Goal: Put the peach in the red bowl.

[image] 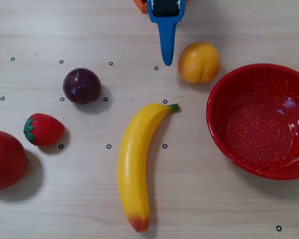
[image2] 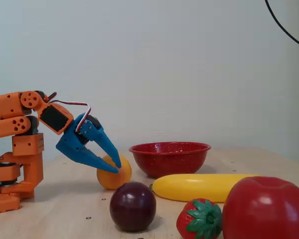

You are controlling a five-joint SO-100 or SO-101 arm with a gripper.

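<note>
Basically still pre-grasp: gripper (image2: 116, 167) is closed, tips down at the peach (image: 199, 62) but not pinching it. Peach sits on the table (image: 199, 199) just beside the red bowl (image: 261, 119), which looks empty. Grasp, lift and drop all remain.

One camera is looking straight down at the table (image: 199, 209) from close above, the arm's tool (image: 167, 61) entering from the top edge. Another is sitting low at table height, looking level across it toward a pale wall, arm at left. Both are taking in the banana (image: 134, 164) and red bowl (image: 224, 144).
</note>
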